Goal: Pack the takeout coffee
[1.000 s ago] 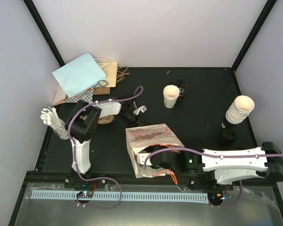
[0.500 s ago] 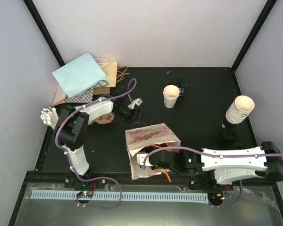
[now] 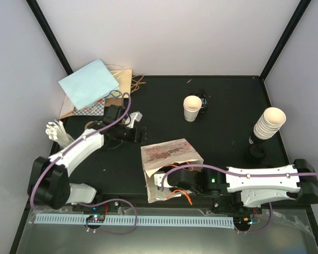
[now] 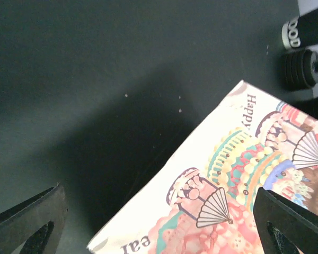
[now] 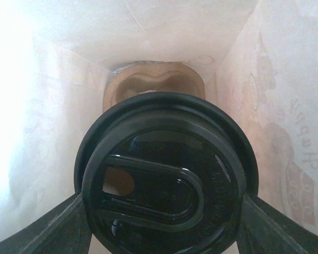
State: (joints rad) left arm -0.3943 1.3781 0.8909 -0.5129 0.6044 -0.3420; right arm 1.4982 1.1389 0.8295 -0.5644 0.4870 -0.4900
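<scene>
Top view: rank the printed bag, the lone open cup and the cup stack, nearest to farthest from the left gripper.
From the left gripper:
1. Printed bag, just right of it, toward the bases.
2. Lone open cup, farther right, mid-table.
3. Cup stack, at the far right edge.

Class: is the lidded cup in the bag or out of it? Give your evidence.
In. The right wrist view shows the cup, lid on, with the paper walls of the bag around it.

Glossy black plastic lid [image 5: 164, 159], matt printed paper bag [image 4: 238, 174]
</scene>
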